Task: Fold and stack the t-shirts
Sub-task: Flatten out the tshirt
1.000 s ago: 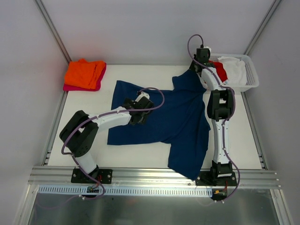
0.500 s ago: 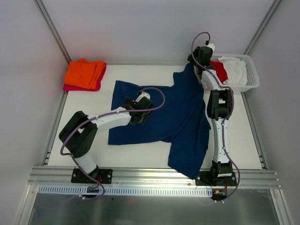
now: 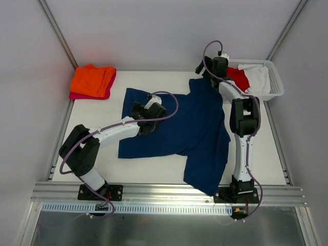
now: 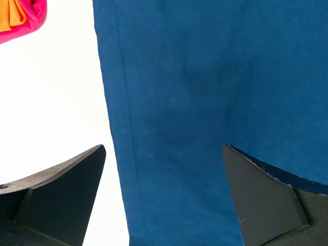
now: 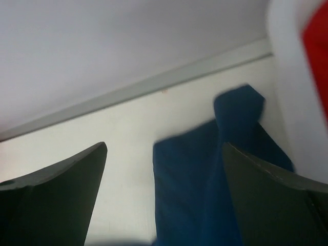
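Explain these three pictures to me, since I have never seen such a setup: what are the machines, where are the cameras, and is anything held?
Two white-and-black robot arms are bolted at the near edge of a white table. The overhead picture looks down from above and behind them. The other two come from a camera on each wrist, so the dark wedges at the bottom are that gripper's own fingers.

A navy blue cloth t-shirt lies spread on the table. At the far left, an orange t-shirt lies on a magenta-pink one. At the far right, a white plastic lattice basket holds a red shirt and a white shirt.

The left gripper is over the navy shirt, and the right gripper is at its far corner. Both are open and hold nothing.
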Tool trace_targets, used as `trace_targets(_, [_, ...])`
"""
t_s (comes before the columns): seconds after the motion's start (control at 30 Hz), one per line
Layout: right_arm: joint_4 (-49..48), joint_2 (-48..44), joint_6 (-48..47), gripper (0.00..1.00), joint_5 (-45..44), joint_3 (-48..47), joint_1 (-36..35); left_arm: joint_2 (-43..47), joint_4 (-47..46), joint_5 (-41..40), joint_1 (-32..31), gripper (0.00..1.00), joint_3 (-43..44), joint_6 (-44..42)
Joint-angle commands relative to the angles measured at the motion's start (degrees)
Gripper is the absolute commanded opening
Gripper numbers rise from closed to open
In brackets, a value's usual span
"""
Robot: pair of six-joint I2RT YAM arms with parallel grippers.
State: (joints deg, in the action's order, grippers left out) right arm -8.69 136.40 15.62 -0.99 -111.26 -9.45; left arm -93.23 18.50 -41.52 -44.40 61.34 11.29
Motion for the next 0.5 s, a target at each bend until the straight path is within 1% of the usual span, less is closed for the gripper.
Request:
trace_targets(0.0, [4.6,-15.8,-3.9,1.0,-4.2,8.1,2.3,3.8,-2.9,0.4,3.6,0.99,1.6,-2.0])
trace_targets(0.03, [8.0,-21.8,-4.8,1.0,-4.6,10.2,2.0,5.4,-3.9,2.3,6.8,0.99,0.5,-1.5])
trace_targets(0.07, [10.5,-24.9,-6.9,1.0,-5.8,11.8,1.5,6.2,-5.1,6.6,8.4,0.99,-0.1,-1.4])
trace_targets(0.1, [12.9,-27.9,-7.5,0.99,-6.8,15.6,0.8,6.8,-7.4,8.5,9.9,0.99,-0.6,-1.3])
trace_targets(0.13, [16.6,-33.9,-7.7,1.0,-9.2,17.9,0.4,7.6,-8.7,10.0,12.2,0.99,-1.6,-2.0])
trace_targets(0.17, [17.9,-36.7,-7.7,1.0,-10.0,20.4,0.0,7.8,-10.3,12.0,13.1,0.99,-2.1,-2.7])
trace_targets(0.2, [19.0,-39.6,-6.9,1.0,-10.7,23.2,-0.6,8.0,-11.7,12.9,13.9,0.99,-2.5,-3.5])
trace_targets(0.23, [19.8,-42.3,-6.3,1.0,-11.1,29.6,-0.7,7.8,-15.4,13.6,14.5,0.99,-3.8,-4.6])
trace_targets(0.27, [20.0,-47.7,-5.7,0.99,-11.4,33.0,-0.8,7.5,-17.1,14.3,15.9,0.99,-4.2,-5.9])
trace_targets(0.3, [20.2,-50.3,-4.3,1.0,-11.4,36.2,-1.0,7.1,-17.8,16.5,16.8,0.99,-4.2,-5.9])
trace_targets(0.33, [20.5,-52.8,-3.8,1.0,-11.2,42.0,-0.9,5.7,-18.2,17.9,17.5,0.99,-3.6,-5.7])
trace_targets(0.37, [20.8,-57.1,-3.5,0.99,-10.0,44.6,-1.1,5.0,-18.2,19.1,18.4,0.99,-3.2,-5.5])
trace_targets(0.43, [22.6,-60.7,-3.7,1.0,-9.5,50.2,-1.5,2.5,-18.2,20.9,18.5,0.99,-1.5,-5.8])
trace_targets(0.47, [22.8,-63.9,-4.1,0.99,-9.9,51.9,-2.1,1.9,-18.2,21.6,18.6,0.99,-1.0,-6.0])
